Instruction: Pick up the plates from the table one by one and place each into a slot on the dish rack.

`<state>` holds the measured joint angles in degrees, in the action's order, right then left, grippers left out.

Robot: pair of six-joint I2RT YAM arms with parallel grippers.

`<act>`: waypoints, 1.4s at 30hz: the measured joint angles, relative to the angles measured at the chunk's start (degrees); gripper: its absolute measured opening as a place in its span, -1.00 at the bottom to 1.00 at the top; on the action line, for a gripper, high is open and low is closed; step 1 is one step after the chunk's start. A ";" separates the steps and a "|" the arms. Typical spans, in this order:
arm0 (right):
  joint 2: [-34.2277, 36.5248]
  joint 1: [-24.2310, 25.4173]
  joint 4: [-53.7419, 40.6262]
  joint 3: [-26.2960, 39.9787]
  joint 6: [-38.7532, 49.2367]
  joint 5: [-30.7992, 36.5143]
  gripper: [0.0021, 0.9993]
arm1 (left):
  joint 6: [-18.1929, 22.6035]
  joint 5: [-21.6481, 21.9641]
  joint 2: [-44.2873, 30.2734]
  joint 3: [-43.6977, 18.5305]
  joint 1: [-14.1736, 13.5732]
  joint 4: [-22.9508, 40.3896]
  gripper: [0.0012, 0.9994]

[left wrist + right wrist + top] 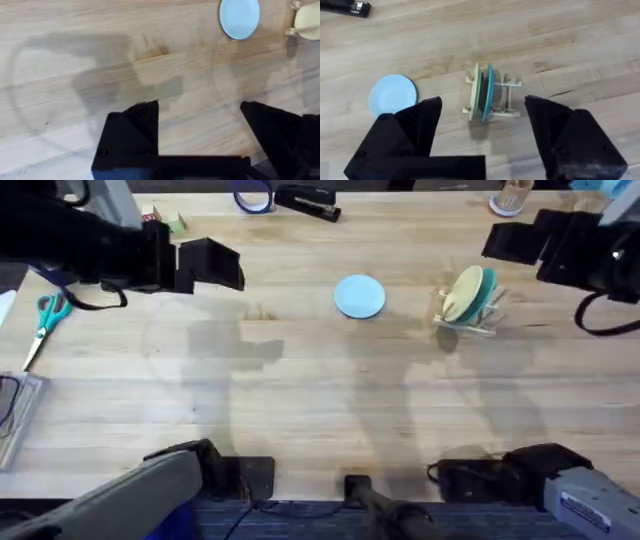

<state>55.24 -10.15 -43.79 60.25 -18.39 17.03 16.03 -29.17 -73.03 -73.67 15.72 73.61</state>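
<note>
- Teal plate [488,92]: upright in dish rack [507,97], beside yellow plate [475,92]; done.
- Light blue plate [359,295]: flat on counter [300,400]; remaining.
- Left end effector [200,130], right end effector [482,132]: wide, empty.

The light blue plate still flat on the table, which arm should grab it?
Probably the left. Its open end effector hangs slightly nearer the light blue plate; the right end effector, also open, sits farther off.
</note>
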 joint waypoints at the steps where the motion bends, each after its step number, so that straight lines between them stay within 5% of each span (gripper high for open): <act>1: 0.00 0.00 -0.01 0.00 0.00 -0.07 0.99 | 0.00 -0.02 0.01 0.00 -0.65 -0.25 0.99; 10: 0.00 0.00 -0.19 0.00 0.00 -0.41 0.99 | -1.45 -0.33 0.02 0.00 -8.98 -4.67 0.99; 28: 0.00 0.00 -1.32 0.00 0.00 -0.41 0.99 | -15.33 -6.55 -7.63 0.00 -25.73 -22.70 0.98; 35: 0.00 0.00 -1.50 0.00 0.00 -0.41 0.99 | -20.23 -8.51 -12.29 0.00 -29.92 -28.78 0.94; 36: 0.00 0.00 -1.50 0.00 0.00 -0.41 0.99 | -21.64 -11.09 -14.82 0.00 -30.48 -31.87 0.48; 42: 0.00 0.00 -1.50 0.00 0.00 -0.41 0.99 | -24.91 -14.94 -19.71 0.00 -30.46 -35.24 -0.48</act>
<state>55.24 -10.15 -45.30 60.25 -18.39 16.62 -8.88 -44.11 -92.74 -73.67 -14.74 38.36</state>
